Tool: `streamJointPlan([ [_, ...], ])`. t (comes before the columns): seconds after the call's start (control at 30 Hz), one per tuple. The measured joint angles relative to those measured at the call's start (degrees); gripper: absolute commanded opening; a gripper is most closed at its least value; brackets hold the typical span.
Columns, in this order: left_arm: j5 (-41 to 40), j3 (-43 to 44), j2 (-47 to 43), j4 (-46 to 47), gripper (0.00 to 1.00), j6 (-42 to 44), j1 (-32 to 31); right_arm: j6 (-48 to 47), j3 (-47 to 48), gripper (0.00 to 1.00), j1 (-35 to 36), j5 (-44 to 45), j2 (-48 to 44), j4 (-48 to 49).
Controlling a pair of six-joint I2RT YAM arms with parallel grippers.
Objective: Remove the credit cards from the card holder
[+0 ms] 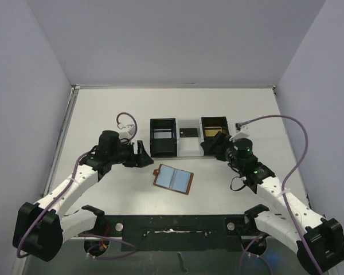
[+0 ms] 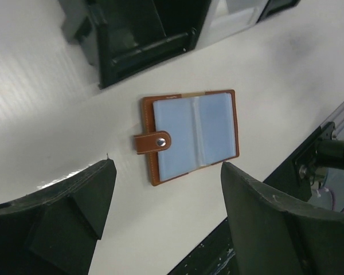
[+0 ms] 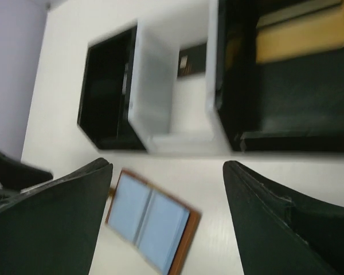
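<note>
Left claw (image 1: 142,154) and right claw (image 1: 210,146) gaped empty. The wallet (image 1: 173,179) lay open on the table (image 1: 103,109), gold cards (image 1: 214,126) in the tray (image 1: 188,152). Unpinned, the wallet could slide when pinched.

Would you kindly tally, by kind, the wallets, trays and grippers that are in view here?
card holder: 1
three-compartment tray: 1
grippers: 2, the left gripper and the right gripper
Total: 4
</note>
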Motion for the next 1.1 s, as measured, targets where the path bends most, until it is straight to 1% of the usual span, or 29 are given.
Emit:
streamJointPlan([
  [0.07,-0.46,-0.37,1.05,0.94,0.71,-1.03,-3.58,5.2,-1.73,0.68,5.7,1.14,2.34,-1.55],
  [0.13,-1.25,-0.39,2.78,1.53,0.7,-2.12,-7.74,10.88,-2.1,0.61,12.83,3.17,5.6,-4.22],
  [0.23,-2.89,-0.33,5.99,2.01,0.67,-3.26,-12.74,16.33,-2.1,0.58,18.16,4.92,9.9,-5.25],
  [0.37,-4.81,-0.22,11.04,2.8,0.62,-5.03,-15.98,22.71,-2.1,0.53,22.91,6.88,15.5,-5.33],
  [0.47,-6.16,-0.13,14.16,3.28,0.57,-6.14,-17.46,25.94,-2.1,0.5,24.87,7.54,17.7,-5.4],
  [0.6,-6.93,-0.13,16.22,4.46,0.5,-7.39,-18.58,28.55,-2.1,0.49,25.57,7.61,18.51,-5.51],
  [0.73,-7.34,-0.13,16.7,5.92,0.47,-8.41,-18.99,29.55,-2.1,0.49,25.57,7.54,19.47,-5.51],
  [0.9,-7.61,-0.13,17.94,8.44,0.38,-9.49,-19.08,30.18,-2.1,0.47,25.57,6.93,21.84,-5.51],
  [1.03,-7.61,-0.39,20.52,10.62,0.34,-10.03,-19.65,30.36,-2.1,0.44,25.57,6.16,23.52,-5.35],
  [1.1,-7.63,-1.07,21.33,11.34,0.3,-10.49,-19.87,30.38,-2.1,0.42,25.57,5.75,24.74,-4.87],
])
